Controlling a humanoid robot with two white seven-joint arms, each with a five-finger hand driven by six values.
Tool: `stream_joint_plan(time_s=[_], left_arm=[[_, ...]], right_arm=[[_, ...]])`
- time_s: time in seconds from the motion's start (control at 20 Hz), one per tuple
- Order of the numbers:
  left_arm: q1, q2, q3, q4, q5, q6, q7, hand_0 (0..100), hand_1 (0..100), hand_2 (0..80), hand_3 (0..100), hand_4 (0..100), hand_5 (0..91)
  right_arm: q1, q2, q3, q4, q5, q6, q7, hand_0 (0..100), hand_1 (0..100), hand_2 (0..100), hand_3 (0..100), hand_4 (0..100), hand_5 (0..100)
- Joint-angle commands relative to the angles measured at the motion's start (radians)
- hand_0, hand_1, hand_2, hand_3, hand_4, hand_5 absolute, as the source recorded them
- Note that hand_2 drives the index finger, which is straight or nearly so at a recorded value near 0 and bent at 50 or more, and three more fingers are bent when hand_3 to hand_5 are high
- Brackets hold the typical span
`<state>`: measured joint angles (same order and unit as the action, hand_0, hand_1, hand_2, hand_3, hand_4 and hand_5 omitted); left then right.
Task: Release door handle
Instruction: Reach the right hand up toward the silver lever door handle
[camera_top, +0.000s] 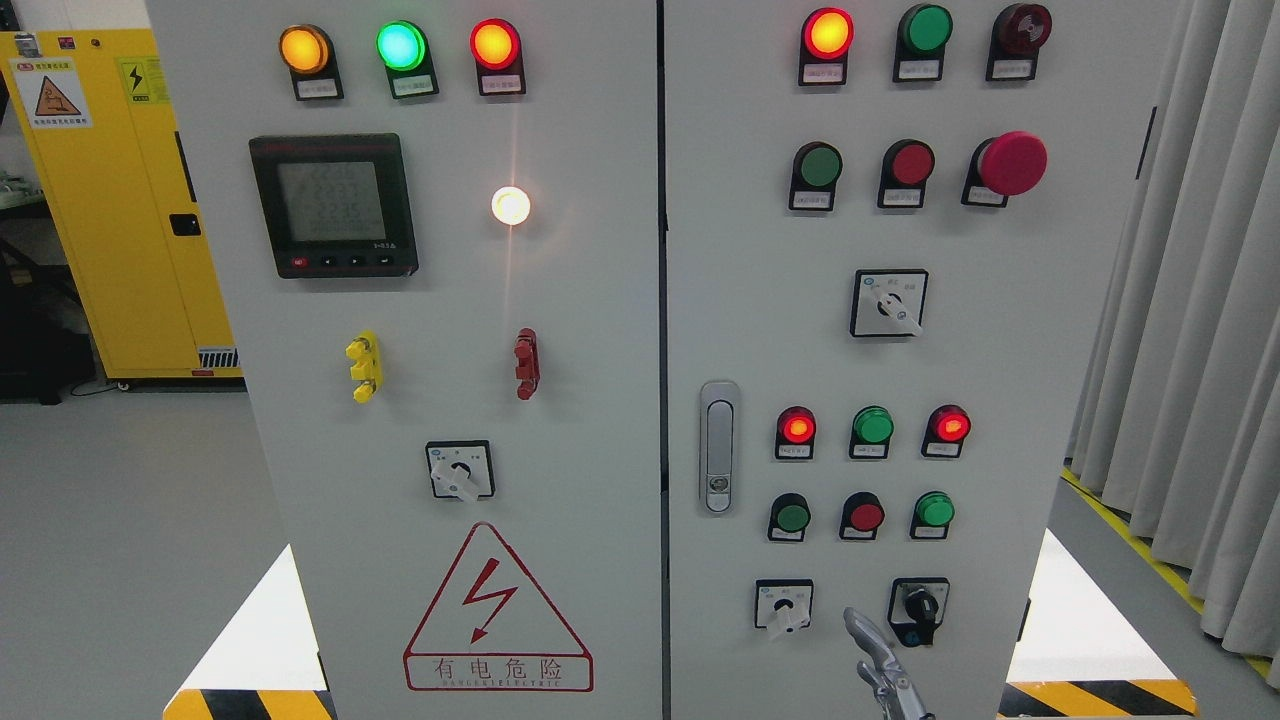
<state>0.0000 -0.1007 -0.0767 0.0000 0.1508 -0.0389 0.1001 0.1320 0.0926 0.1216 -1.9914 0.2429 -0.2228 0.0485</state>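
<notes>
Handle (717, 447) untouched; right hand (880, 668) below, fingers unclenched; warning label (497, 612) reads "有电危险".

You see a pale grey cabinet (600, 400) with red, green and amber lamps, a silver handle (717, 447), a red-outlined warning triangle (497, 610), and a yellow locker (120, 200).

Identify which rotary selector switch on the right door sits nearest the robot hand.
The black-knobbed rotary selector switch at the door's bottom right. The robot hand rises just below-left of it; the white-knobbed one sits farther left, the third far above.
</notes>
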Motion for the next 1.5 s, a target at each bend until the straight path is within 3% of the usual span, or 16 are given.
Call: stream_joint_plan(time_s=[0.0, 0.55, 0.65, 0.7, 0.75, 0.85, 0.9, 0.95, 1.0, 1.05, 1.1, 1.2, 1.25, 1.3, 1.35, 1.45], left_arm=[[0.020, -0.001, 0.000, -0.015, 0.000, 0.001, 0.000, 12, 56, 0.0, 0, 0, 0.0], [0.020, -0.001, 0.000, -0.015, 0.000, 0.001, 0.000, 12, 56, 0.0, 0, 0, 0.0], [0.020, 0.000, 0.000, -0.015, 0.001, 0.001, 0.000, 12, 56, 0.0, 0, 0, 0.0], [0.021, -0.001, 0.000, -0.015, 0.000, 0.001, 0.000, 12, 56, 0.0, 0, 0, 0.0], [0.021, -0.001, 0.000, -0.015, 0.000, 0.001, 0.000, 12, 56, 0.0, 0, 0, 0.0], [0.020, -0.001, 0.000, -0.015, 0.001, 0.001, 0.000, 12, 56, 0.0, 0, 0, 0.0], [0.020, 0.001, 0.000, -0.015, 0.000, 0.001, 0.000, 12, 56, 0.0, 0, 0, 0.0], [0.020, 0.001, 0.000, -0.015, 0.000, 0.001, 0.000, 12, 56, 0.0, 0, 0, 0.0], [0.020, 0.000, 0.000, -0.015, 0.000, 0.001, 0.000, 12, 56, 0.0, 0, 0, 0.0], [0.021, 0.001, 0.000, -0.015, 0.001, 0.001, 0.000, 12, 56, 0.0, 0, 0, 0.0], [0.020, 0.000, 0.000, -0.015, 0.000, 0.001, 0.000, 12, 56, 0.0, 0, 0, 0.0], [0.021, 0.001, 0.000, -0.015, 0.000, 0.001, 0.000, 12, 56, 0.0, 0, 0, 0.0], [0.020, 0.001, 0.000, -0.015, 0.001, 0.001, 0.000, 12, 56, 0.0, 0, 0, 0.0], [0.020, 0.001, 0.000, -0.015, 0.000, 0.001, 0.000, 12, 56, 0.0, 0, 0, 0.0], [0.020, 0.001, 0.000, -0.015, 0.000, 0.001, 0.000, 12, 56, 0.0, 0, 0, 0.0], [0.020, 0.001, 0.000, -0.015, 0.000, 0.001, 0.000, 12, 56, 0.0, 0, 0, 0.0]], right_arm=[[-0.006, -0.031, 0.006, 0.003, -0.046, 0.002, 0.001, 53, 17, 0, 6, 3, 0], [-0.020, -0.031, 0.007, -0.003, -0.045, 0.036, 0.001, 56, 15, 0, 7, 3, 0], [-0.025, -0.031, 0.006, -0.003, -0.042, 0.036, -0.001, 49, 20, 0, 7, 8, 0], [-0.028, -0.031, 0.006, -0.003, -0.042, 0.036, -0.001, 48, 22, 0, 8, 15, 5], [-0.034, -0.031, 0.006, -0.003, -0.039, 0.034, -0.001, 42, 26, 0, 18, 32, 20], [-0.046, -0.031, 0.004, -0.001, -0.025, 0.036, -0.001, 39, 28, 0, 20, 36, 23], [-0.052, -0.031, 0.004, 0.000, -0.002, 0.036, -0.001, 37, 32, 0, 31, 44, 35], [-0.054, -0.031, 0.003, 0.000, 0.022, 0.036, 0.001, 37, 32, 0, 31, 44, 35], [-0.054, -0.031, 0.003, 0.000, 0.047, 0.036, -0.001, 38, 34, 0, 43, 55, 47], [-0.055, -0.031, 0.003, 0.000, 0.077, 0.036, -0.001, 40, 35, 0, 49, 60, 56], [-0.058, -0.031, 0.001, 0.000, 0.110, 0.036, -0.001, 42, 36, 0, 51, 61, 59], [-0.078, -0.030, 0.001, 0.005, 0.188, 0.037, -0.009, 45, 38, 0, 66, 74, 76], [-0.090, -0.025, 0.001, 0.008, 0.237, 0.037, -0.012, 46, 38, 0, 67, 75, 77], [-0.098, -0.019, 0.003, 0.009, 0.292, 0.037, -0.013, 45, 39, 0, 73, 82, 87], [-0.106, -0.017, 0.004, 0.009, 0.353, 0.037, -0.015, 45, 39, 0, 74, 82, 87], [-0.126, -0.013, 0.009, 0.013, 0.490, 0.037, -0.039, 42, 39, 0, 85, 93, 100]])
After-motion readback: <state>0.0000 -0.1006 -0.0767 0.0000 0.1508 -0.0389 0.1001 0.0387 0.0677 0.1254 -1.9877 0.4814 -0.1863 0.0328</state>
